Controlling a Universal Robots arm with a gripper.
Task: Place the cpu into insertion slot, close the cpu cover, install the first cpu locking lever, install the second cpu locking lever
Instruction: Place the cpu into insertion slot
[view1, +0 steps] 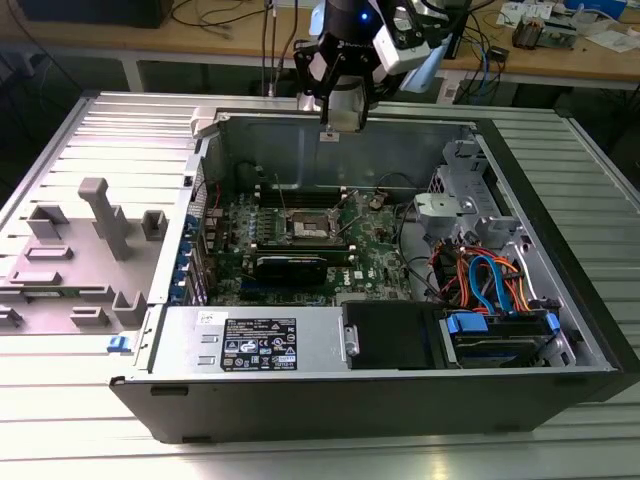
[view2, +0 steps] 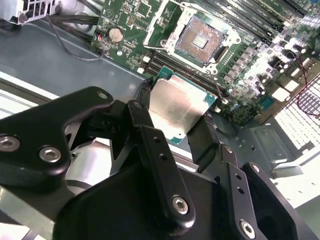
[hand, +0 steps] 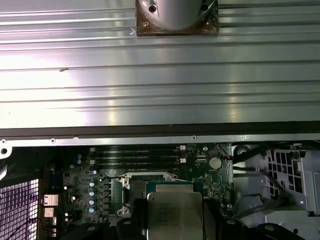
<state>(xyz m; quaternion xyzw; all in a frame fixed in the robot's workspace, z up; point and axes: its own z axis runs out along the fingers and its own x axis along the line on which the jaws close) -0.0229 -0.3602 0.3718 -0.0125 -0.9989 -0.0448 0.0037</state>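
Note:
My gripper hangs above the back wall of the open computer case, shut on the cpu. In both wrist views the cpu, a flat square chip with a silvery top and green edge, sits clamped between my two black fingers. The insertion slot lies on the green motherboard below and ahead of the chip, its dark pin field bare inside a silvery metal rim. In the first wrist view the chip hides most of the slot. The cpu cover stands open.
Long memory slots run behind the socket and a black bar in front of it. A drive cage and orange and blue cables fill the exterior view's right. Grey fixture blocks stand outside the case on the left.

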